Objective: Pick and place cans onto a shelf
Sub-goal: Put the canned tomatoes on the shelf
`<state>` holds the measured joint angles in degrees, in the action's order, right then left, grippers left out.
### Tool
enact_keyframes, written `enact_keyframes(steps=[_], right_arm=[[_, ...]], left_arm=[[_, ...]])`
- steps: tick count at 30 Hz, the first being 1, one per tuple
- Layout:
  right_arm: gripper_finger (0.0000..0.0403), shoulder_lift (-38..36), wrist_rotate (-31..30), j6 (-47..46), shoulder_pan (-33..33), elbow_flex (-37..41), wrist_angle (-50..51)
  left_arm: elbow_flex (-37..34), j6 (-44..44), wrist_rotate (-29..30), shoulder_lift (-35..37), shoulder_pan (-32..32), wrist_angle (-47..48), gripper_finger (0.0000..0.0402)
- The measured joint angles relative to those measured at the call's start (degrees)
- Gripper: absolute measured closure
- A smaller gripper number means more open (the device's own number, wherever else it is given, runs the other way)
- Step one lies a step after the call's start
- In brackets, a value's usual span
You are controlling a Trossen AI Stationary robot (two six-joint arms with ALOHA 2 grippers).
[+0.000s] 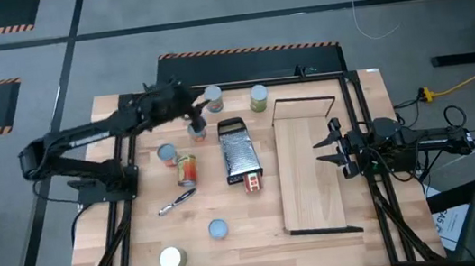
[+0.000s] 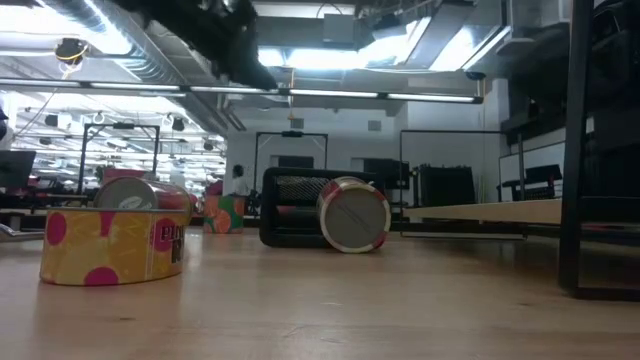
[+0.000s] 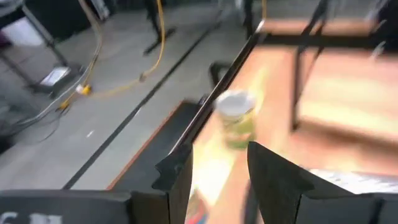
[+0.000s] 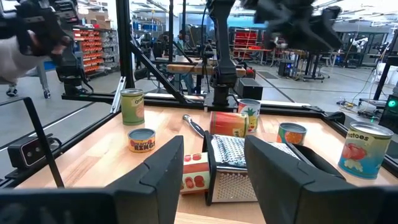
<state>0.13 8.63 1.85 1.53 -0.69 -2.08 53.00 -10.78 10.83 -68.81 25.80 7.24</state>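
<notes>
- The bench (image 1: 143, 253) is a wide wooden top and carries all the things.
- The left arm reaches from the left side across the far part of the bench; its tool (image 1: 194, 111) hangs over the far cans, fingers part open and holding nothing.
- The right arm waits at the right edge, low and level; its tool (image 1: 328, 149) points over the shelf (image 1: 311, 174), fingers part open and empty.
- The shelf lies flat on the right half of the bench and carries no can.
- The grater (image 1: 240, 155) lies in the middle, beside a red tin on its side (image 1: 253, 182).
- Eight cans are left of the shelf; the green can (image 1: 259, 98) stands nearest its far end.
- The low view shows the yellow can (image 2: 112, 240) with pink dots.
- The left wrist view is blurred; only the green can is clear between the fingers (image 3: 177, 177).
</notes>
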Motion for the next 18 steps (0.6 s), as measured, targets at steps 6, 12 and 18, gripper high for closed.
enact_keyframes(steps=[6, 12, 18], right_arm=[[0.0228, 0.0, 0.0, 0.0, 0.0, 0.0, 0.0], [0.0228, 0.0, 0.0, 0.1, 0.0, 0.0, 0.0], [0.0228, 0.0, 0.0, 0.1, 0.0, 0.0, 0.0]], left_arm=[[6.5, -6.6, -6.0, -8.6, 6.6, 6.6, 0.0256], [7.4, -13.4, -8.6, -15.6, 9.7, 6.9, 0.0256], [7.4, -16.6, -9.0, -21.1, 10.2, 6.9, 0.0256]])
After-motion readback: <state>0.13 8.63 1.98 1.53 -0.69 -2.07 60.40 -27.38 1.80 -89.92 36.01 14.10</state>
